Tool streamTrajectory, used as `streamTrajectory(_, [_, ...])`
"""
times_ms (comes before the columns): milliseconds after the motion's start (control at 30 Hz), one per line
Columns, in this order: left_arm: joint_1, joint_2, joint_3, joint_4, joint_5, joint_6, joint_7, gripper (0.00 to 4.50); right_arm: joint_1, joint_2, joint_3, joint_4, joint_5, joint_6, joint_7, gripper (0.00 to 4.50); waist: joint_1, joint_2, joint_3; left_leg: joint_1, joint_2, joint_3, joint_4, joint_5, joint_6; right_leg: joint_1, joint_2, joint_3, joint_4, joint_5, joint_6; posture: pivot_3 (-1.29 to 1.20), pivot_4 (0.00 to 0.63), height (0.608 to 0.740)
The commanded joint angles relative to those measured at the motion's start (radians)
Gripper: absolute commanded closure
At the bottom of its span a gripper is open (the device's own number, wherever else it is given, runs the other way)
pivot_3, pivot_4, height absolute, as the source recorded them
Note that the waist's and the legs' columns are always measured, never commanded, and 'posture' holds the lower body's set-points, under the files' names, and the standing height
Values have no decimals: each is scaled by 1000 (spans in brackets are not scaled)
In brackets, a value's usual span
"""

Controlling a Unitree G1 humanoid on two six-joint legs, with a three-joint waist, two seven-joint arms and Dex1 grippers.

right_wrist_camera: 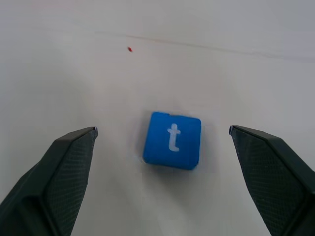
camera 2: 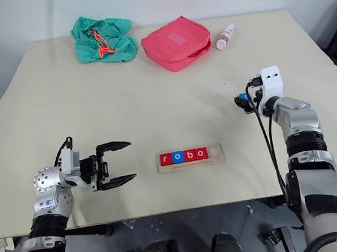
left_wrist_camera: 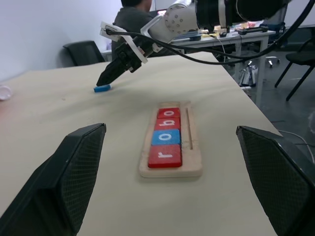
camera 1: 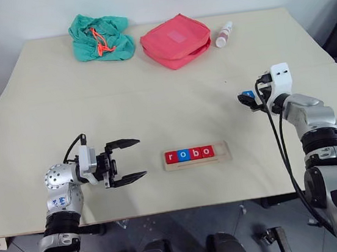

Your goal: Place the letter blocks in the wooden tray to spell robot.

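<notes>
Letter blocks r, o, b, o (camera 1: 188, 154) sit in our wooden tray (camera 1: 220, 155). Blue t block (right_wrist_camera: 172, 140) remains on the worktop (camera 1: 153, 103), unheld between our right tool (right_wrist_camera: 162, 147)'s wide-open fingers; left tool (camera 1: 128, 161) open, empty.

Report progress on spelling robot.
Done: r, o, b, o sit in the tray. In hand: nothing yet; the open right gripper hovers over the blue t block lying on the table. Left: grasp it, set it after the last o. The left gripper waits open.

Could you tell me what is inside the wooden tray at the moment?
The wooden tray holds four letter blocks spelling "robo": red, blue, red, red. Its last slot is bare. The tray floor beneath them is hidden.
</notes>
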Motion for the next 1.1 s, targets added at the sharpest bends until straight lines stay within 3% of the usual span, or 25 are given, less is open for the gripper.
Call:
streamTrajectory(33, [13,8,17,-50,-11,-3,0,0,-49,2,-1,59,-14,-57,-15,15,0,0,0,0,0,0,0,0,0,0,0,0,0,0,0,0,150,740])
streamTrajectory(233, [19,7,20,-57,-8,-1,8,0,-74,7,1,131,-25,-75,-13,15,1,0,0,-1,0,0,0,0,0,0,0,0,0,0,0,0,150,740])
streamTrajectory(533, [16,2,17,-48,-6,-8,12,0,-60,15,-7,110,-23,-85,-32,2878,0,0,0,-1,0,0,1,0,0,0,0,0,0,0,0,0,150,740])
streamTrajectory(633, [12,1,16,-43,-5,-9,10,0,-52,14,-10,73,-18,-76,-35,3035,0,0,0,-1,0,0,1,0,0,0,0,0,0,0,0,0,150,740])
streamTrajectory(867, [10,-7,6,-28,-13,-2,-28,0,304,20,-65,-757,126,317,-80,3035,8,0,0,-6,0,-5,3,0,0,-4,0,0,2,0,0,0,150,740])
streamTrajectory(1100, [-7,-11,-1,3,-11,-5,-46,0,564,80,-169,-1318,236,644,-218,3035,16,0,0,-7,0,-5,4,0,0,-5,1,-1,3,0,0,0,150,740])
